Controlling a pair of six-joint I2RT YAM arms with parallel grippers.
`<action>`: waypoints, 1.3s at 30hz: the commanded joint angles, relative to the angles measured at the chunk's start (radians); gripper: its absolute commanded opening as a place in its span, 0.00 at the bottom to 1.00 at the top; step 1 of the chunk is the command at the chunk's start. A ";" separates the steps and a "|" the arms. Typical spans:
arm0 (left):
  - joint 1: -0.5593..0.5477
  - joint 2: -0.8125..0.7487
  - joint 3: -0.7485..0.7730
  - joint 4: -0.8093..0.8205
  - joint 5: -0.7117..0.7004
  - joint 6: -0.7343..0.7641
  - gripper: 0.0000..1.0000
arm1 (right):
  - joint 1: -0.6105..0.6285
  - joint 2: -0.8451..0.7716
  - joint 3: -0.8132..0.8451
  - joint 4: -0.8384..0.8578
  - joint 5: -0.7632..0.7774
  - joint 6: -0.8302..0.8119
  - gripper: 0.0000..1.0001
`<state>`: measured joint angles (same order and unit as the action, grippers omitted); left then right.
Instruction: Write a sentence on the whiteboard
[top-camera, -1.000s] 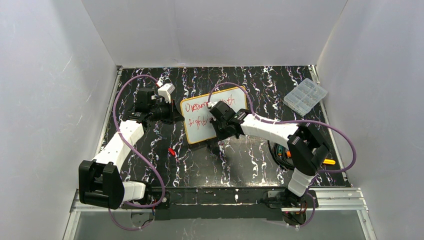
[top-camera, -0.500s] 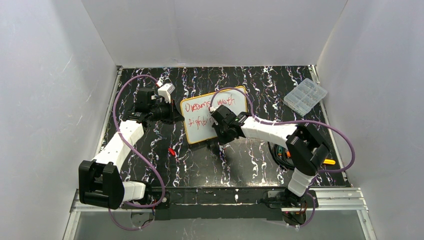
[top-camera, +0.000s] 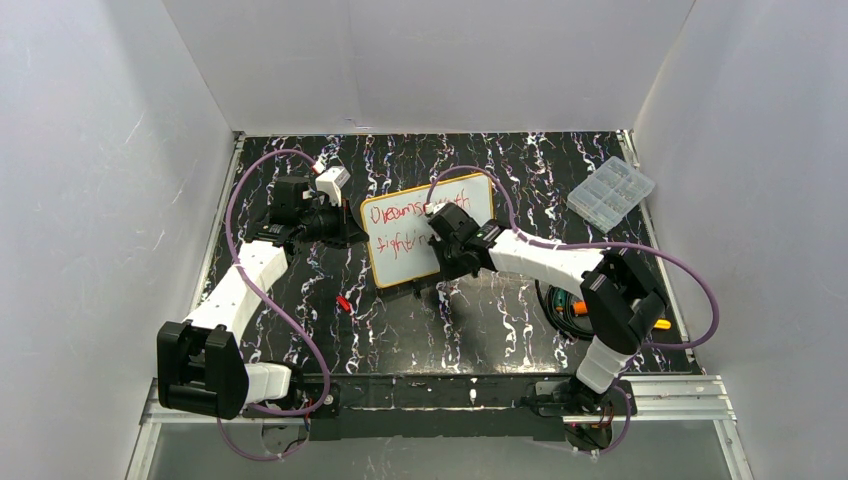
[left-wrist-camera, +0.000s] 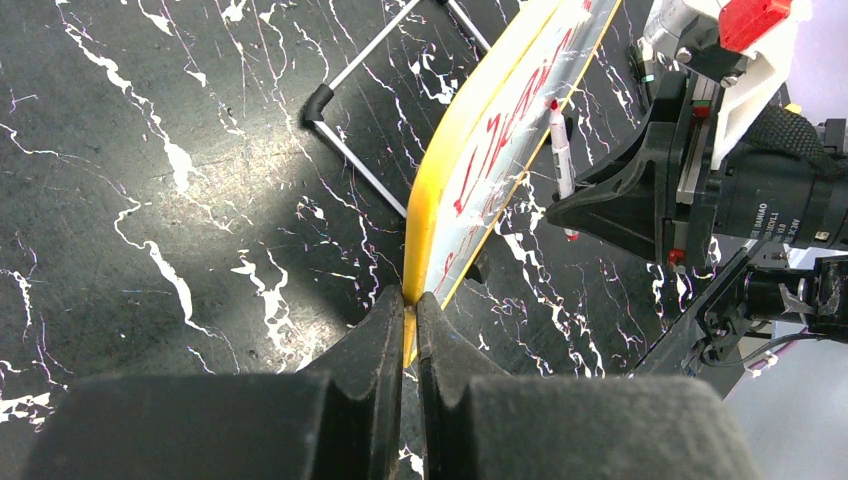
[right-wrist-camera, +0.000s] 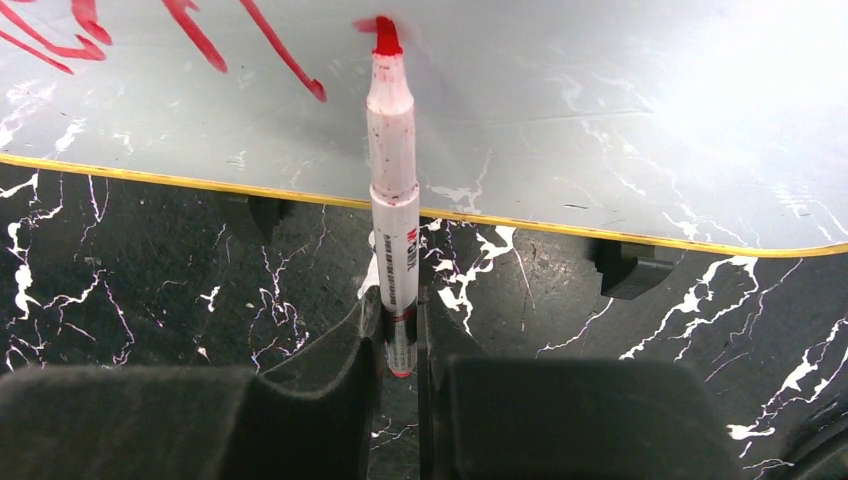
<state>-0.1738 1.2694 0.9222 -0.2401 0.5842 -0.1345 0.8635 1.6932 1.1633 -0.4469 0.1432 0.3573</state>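
The whiteboard with its orange-yellow frame stands tilted mid-table on black clip feet. My left gripper is shut on the yellow frame of the whiteboard at its left edge. The sentence is red handwriting in two lines, and my right arm hides part of it. My right gripper is shut on a white marker, whose red tip touches the whiteboard just right of the last red strokes. From the left wrist, the marker points at the board face.
A clear plastic compartment box lies at the back right. A small red piece sits on the black marbled table in front of the board. Cables and orange items lie by the right arm's base. White walls enclose the table.
My right gripper has shifted slightly over the board with the marker, and the second line of red writing has grown longer. The left arm has not moved.
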 joint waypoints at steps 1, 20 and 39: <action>-0.003 -0.048 -0.011 0.002 0.022 0.004 0.00 | -0.014 0.005 0.038 0.013 0.015 -0.019 0.01; -0.003 -0.044 -0.011 0.004 0.020 0.002 0.00 | 0.011 0.018 0.000 0.022 -0.045 -0.030 0.01; -0.003 -0.048 -0.011 0.002 0.020 0.004 0.00 | 0.002 0.024 0.075 -0.026 0.063 -0.047 0.01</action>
<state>-0.1738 1.2678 0.9222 -0.2401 0.5838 -0.1345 0.8764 1.7077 1.1679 -0.4747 0.1680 0.3325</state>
